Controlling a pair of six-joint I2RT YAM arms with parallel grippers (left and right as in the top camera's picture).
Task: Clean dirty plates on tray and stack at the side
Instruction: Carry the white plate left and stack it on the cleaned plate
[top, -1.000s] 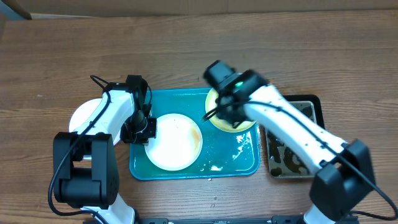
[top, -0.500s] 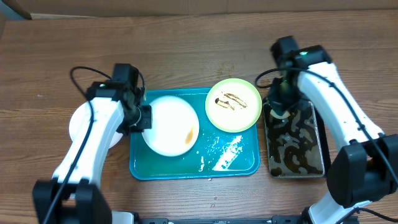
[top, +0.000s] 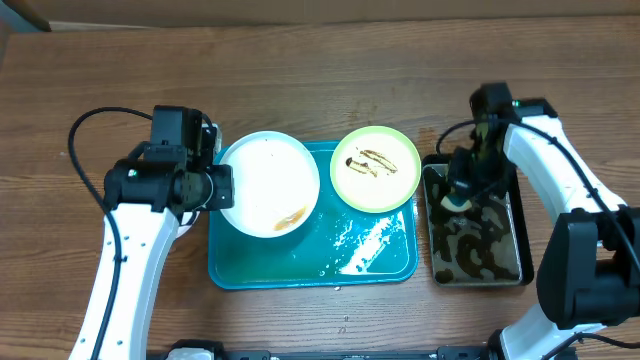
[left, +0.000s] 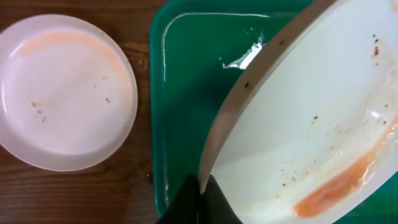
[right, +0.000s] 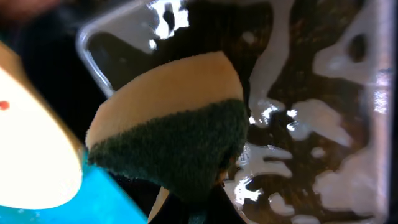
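Note:
My left gripper (top: 222, 188) (left: 200, 186) is shut on the rim of a white plate (top: 268, 183) (left: 311, 118) and holds it tilted above the left end of the teal tray (top: 375, 262) (left: 180, 93); orange-brown sauce has pooled at its lower edge. A pale yellow-green plate (top: 375, 168) with brown smears lies on the tray's far right. A second white plate (left: 65, 90) lies on the table left of the tray, largely hidden under my left arm in the overhead view. My right gripper (top: 462, 192) (right: 205, 186) is shut on a yellow-and-green sponge (right: 174, 130) over the black pan.
The black pan (top: 476, 232) of dirty foamy water stands right of the tray. Water puddles lie on the tray floor (top: 362, 245). A cable loops from my left arm (top: 85, 125). Bare wooden table (top: 300, 80) stretches behind.
My left gripper has lifted and tilted the white plate up and leftward. My right gripper has carried the sponge from the yellow-green plate over to the black pan.

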